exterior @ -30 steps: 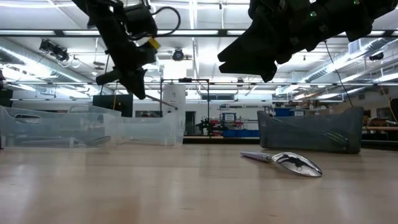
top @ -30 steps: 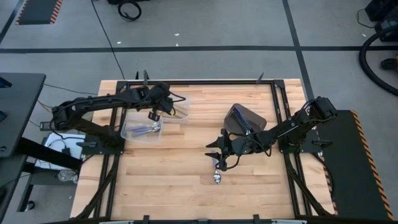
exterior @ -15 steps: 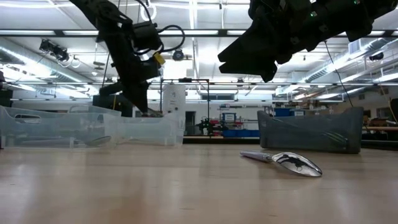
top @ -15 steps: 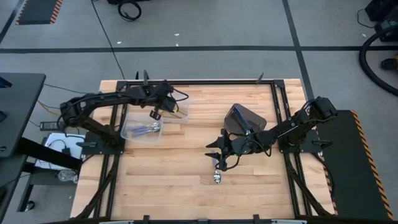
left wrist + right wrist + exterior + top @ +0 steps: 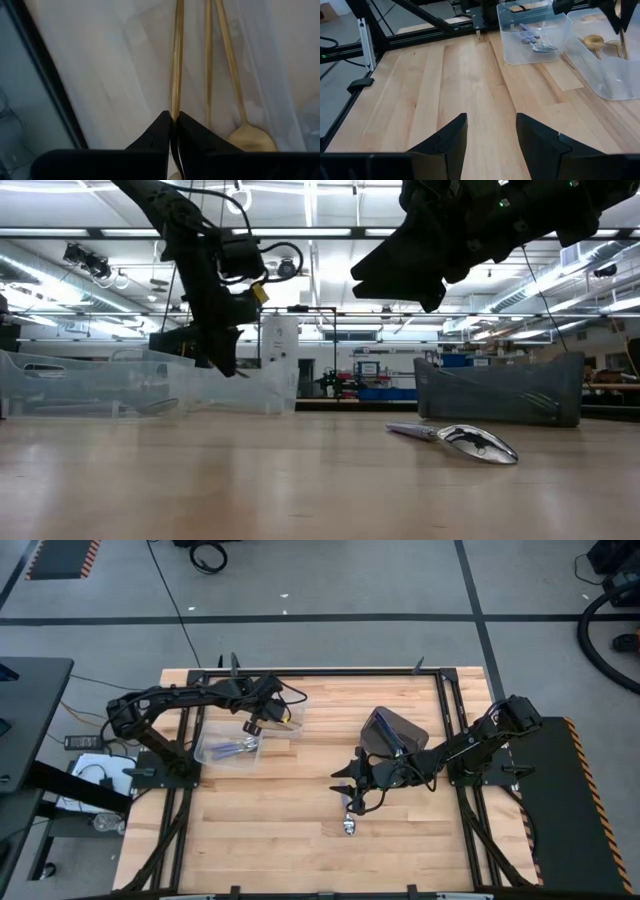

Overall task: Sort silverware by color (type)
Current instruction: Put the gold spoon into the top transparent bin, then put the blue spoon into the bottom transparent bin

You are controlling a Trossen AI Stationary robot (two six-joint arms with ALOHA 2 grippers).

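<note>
My left gripper [image 5: 252,723] [image 5: 222,365] is down inside the farther clear container [image 5: 283,716] and is shut on a gold spoon [image 5: 176,60]. Two more gold spoons [image 5: 235,95] lie on that container's floor. The nearer clear container [image 5: 228,749] [image 5: 535,35] holds blue-purple spoons. One shiny silver spoon [image 5: 348,825] [image 5: 465,442] lies flat on the table. My right gripper [image 5: 350,782] [image 5: 490,135] hangs open above the table, just on the far side of the silver spoon, and touches nothing. My left gripper pinches the gold spoon's slim handle [image 5: 174,107] between its two fingertips [image 5: 161,127]. It comes from above, slanting down into the container. The handle runs straight on from the fingertips, in line with them. Whether its far end rests on the container floor, I cannot tell.
A dark grey bin [image 5: 392,730] [image 5: 500,390] stands far-right of the table's middle, close behind my right arm. Black frame rails [image 5: 320,671] run round the wooden table. Bare wood lies in the near half around the silver spoon.
My left gripper has moved down, carrying the gold spoon from above the rim into the farther clear container, and stays shut on it. My right arm and the silver spoon have kept still.
</note>
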